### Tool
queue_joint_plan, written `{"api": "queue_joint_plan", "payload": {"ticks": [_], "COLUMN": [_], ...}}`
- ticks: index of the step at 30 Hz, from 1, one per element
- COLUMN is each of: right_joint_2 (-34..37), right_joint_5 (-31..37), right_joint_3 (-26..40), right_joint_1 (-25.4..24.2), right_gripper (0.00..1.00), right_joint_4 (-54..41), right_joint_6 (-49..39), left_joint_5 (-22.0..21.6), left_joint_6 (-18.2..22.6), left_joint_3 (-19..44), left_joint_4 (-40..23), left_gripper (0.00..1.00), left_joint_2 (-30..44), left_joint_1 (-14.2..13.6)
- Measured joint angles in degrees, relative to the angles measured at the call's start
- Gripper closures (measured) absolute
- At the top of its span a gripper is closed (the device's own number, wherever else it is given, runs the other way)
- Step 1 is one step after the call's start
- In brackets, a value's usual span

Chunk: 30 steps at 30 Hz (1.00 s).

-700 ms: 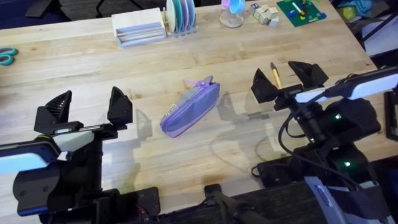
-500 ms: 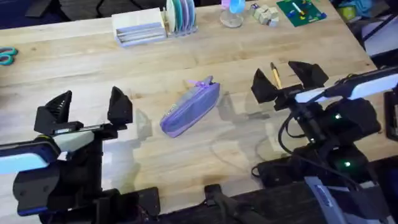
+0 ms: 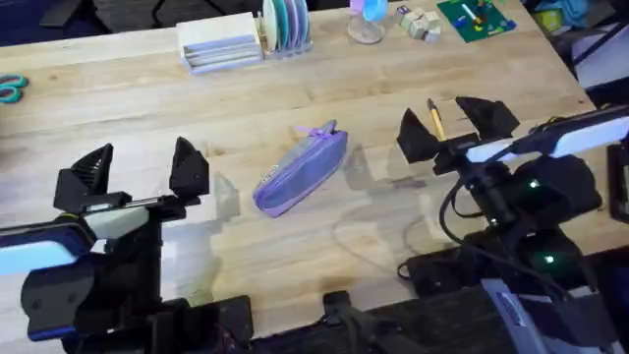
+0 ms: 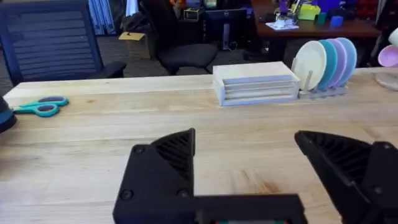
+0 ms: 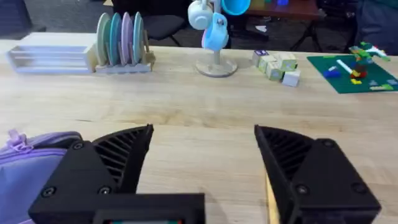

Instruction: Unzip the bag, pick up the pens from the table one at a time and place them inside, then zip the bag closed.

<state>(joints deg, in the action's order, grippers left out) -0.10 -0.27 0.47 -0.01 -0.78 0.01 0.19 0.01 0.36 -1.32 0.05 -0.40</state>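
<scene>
The lavender bag (image 3: 300, 171) lies slantwise at the middle of the wooden table (image 3: 324, 88), zipped, its ribbon pull (image 3: 316, 131) at the far end. Its purple end (image 5: 28, 162) also edges into the right wrist view. A yellowish-tan pen (image 3: 434, 119) with a dark end lies between the fingers of my right gripper (image 3: 455, 126), which is open just right of the bag. A sliver of that pen (image 5: 269, 202) shows beside one right finger. My left gripper (image 3: 138, 169) is open and empty, left of the bag.
Teal scissors (image 3: 10, 89) lie at the left edge. Along the far side stand a white slatted box (image 3: 219, 43), a plate rack (image 3: 285, 24), a mug tree (image 3: 366, 18), wooden blocks (image 3: 418, 23) and a green board (image 3: 476, 17).
</scene>
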Motion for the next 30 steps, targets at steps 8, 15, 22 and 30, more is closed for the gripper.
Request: {"api": "queue_joint_plan", "payload": {"ticks": [8,15,22,30], "right_joint_2": [0.2,3.2,11.0,20.9], "right_joint_5": [-0.3,-0.7,-0.7,-0.7], "right_joint_3": [4.9,19.2,32.4,41.1], "right_joint_1": [0.0,0.0,0.0,0.0], "right_gripper": [0.004,0.003,0.004,0.003], "right_joint_4": [-5.9,-15.4,-22.7,-28.0], "right_joint_6": [0.0,0.0,0.0,0.0], "left_joint_5": [0.0,0.0,0.0,0.2], "left_joint_6": [0.0,0.2,0.2,0.2], "left_joint_3": [6.8,20.4,34.2,45.8], "left_joint_4": [-10.0,-19.0,-26.5,-31.2], "left_gripper": [0.007,0.007,0.008,0.007], "left_joint_2": [0.0,2.4,11.6,21.8], "left_joint_1": [0.0,0.0,0.0,0.0]}}
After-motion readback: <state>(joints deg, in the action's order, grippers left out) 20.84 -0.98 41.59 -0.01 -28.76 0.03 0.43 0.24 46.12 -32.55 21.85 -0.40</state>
